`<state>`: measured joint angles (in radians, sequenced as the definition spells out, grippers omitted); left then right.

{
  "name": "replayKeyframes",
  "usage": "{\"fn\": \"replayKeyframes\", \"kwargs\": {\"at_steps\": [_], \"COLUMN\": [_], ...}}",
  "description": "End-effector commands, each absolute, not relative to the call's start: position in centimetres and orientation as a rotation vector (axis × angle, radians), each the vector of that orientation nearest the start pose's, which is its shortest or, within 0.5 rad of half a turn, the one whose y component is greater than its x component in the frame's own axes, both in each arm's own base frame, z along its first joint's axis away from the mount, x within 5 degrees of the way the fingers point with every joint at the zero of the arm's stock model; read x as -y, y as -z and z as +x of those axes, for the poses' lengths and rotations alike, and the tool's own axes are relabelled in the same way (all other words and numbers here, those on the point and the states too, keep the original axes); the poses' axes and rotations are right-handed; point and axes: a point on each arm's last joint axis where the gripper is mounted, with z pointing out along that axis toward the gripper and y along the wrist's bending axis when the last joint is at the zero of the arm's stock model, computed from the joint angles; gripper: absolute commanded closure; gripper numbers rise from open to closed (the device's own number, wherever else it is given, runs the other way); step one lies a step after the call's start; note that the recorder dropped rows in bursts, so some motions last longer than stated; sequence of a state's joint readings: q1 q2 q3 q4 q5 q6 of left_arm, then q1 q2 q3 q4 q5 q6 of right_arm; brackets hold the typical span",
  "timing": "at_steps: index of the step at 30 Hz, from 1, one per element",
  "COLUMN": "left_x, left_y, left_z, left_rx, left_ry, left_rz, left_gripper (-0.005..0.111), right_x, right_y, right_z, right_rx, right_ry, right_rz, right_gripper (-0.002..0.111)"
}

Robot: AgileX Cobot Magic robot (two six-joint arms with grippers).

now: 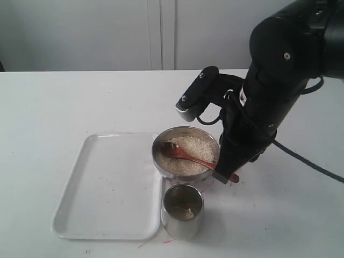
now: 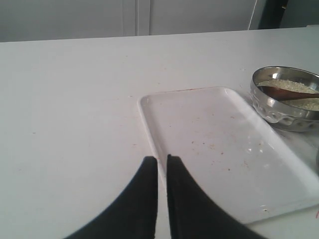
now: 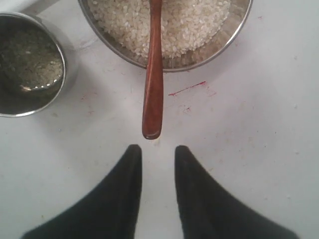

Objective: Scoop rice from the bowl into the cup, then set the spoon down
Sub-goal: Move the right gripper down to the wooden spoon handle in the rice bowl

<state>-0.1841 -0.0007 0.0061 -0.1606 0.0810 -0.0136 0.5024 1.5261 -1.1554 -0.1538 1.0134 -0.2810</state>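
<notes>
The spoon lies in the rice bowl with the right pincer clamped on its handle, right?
No: the spoon lies in the bowl, but the right pincer is open, short of the handle's end, as the right wrist view shows.

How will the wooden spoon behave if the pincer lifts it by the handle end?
The spoon looks stiff and light: thin, solid wood. Its polished handle may slip or swivel in the right pincer, open nearby. Leaning on the bowl rim, its head in the rice, it could pivot and flick grains.
</notes>
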Motion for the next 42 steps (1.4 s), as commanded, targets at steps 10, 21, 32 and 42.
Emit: {"fn": "replayKeyframes", "kwargs": {"at_steps": [10,21,32,42], "left_x": [1.2,1.2,1.2,1.2], "left_y": [-20.6,-20.6,-20.6,-20.6], "left_z": [5.5,5.5,5.5,5.5], "left_rx": [-1.567,-1.567,-1.567,-1.567], "left_ry": [0.307,0.307,0.307,0.307], "left_rz": [0.009,0.009,0.009,0.009], "left_gripper": [0.092,0.092,0.092,0.092], "right_x": [-13.5,-14.1,-14.9,-14.6], "right_y": [-26.0,-24.6,-21.1,-20.2], "right_z": [26.3,26.8,28.3,28.9], "right_rx": [-2.602,-2.616,-2.676,-2.678], "right_ry": [0.122,0.06,0.086,0.167], "right_rz": [-1.183,-1.103,-1.14,-1.124], "right_gripper": [0.065,0.046,0.046,0.052]}}
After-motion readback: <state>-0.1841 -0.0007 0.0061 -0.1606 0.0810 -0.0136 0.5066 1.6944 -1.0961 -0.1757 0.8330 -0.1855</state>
